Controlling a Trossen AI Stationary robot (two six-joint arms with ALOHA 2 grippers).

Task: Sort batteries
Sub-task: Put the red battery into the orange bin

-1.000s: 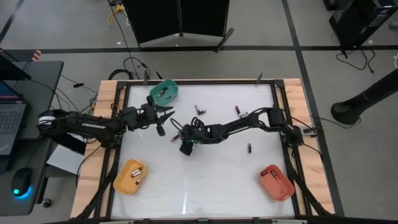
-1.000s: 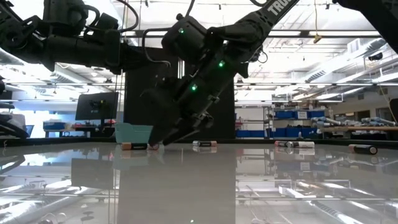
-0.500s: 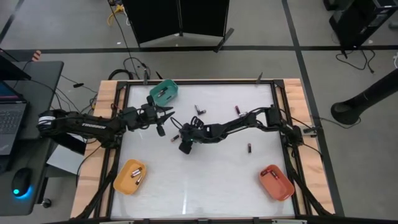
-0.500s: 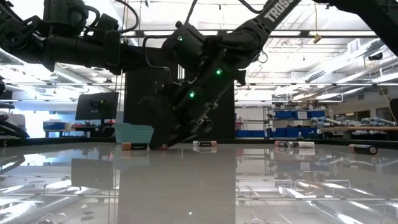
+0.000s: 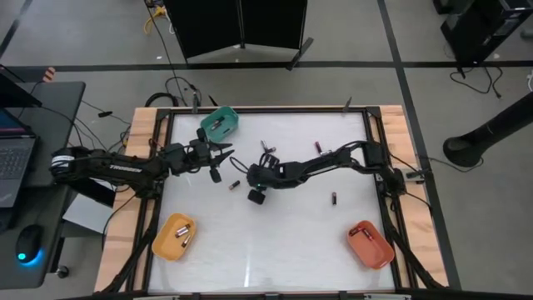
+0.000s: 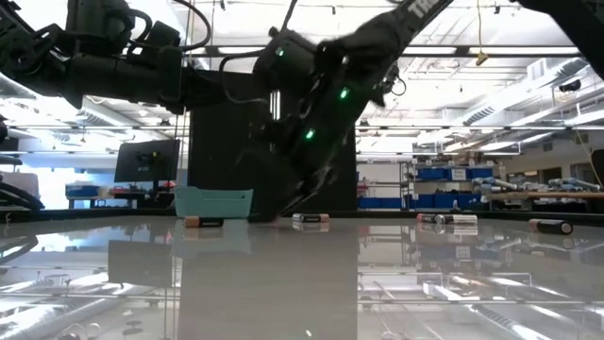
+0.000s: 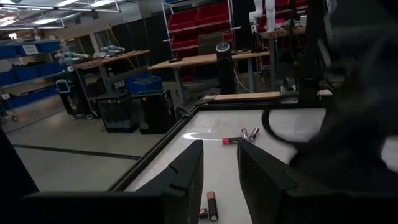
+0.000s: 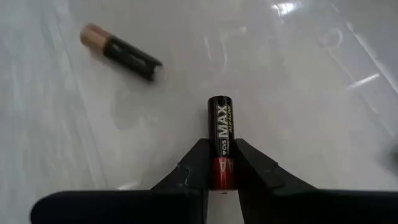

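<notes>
The table [image 5: 275, 242] carries three bins: a green bin [image 5: 221, 122] at its far left corner, an orange bin [image 5: 174, 237] on the near left and a red bin [image 5: 370, 244] on the near right, with loose batteries scattered between them. Taking the green bin as landmark, the left gripper [image 5: 223, 160] waits just toward the table's middle from it, its fingers [image 7: 189, 171] a narrow gap apart and holding nothing, a small cell lying on the table below them. Farther from the green bin, near the table's middle, the right gripper [image 8: 221, 163] pinches a battery [image 8: 222, 134] by its red end, the black body marked MAX jutting out ahead of the fingertips. A second battery [image 8: 120, 45] lies just beyond it, untouched; others lie farther off toward the table's far edge and right side. The grip looks short, taken at one end only, so in my judgement the lift should be slow and straight up, keeping the cell level so it does not pivot or slip. It should clear the neighbouring cell before swinging toward whichever bin suits its size.
</notes>
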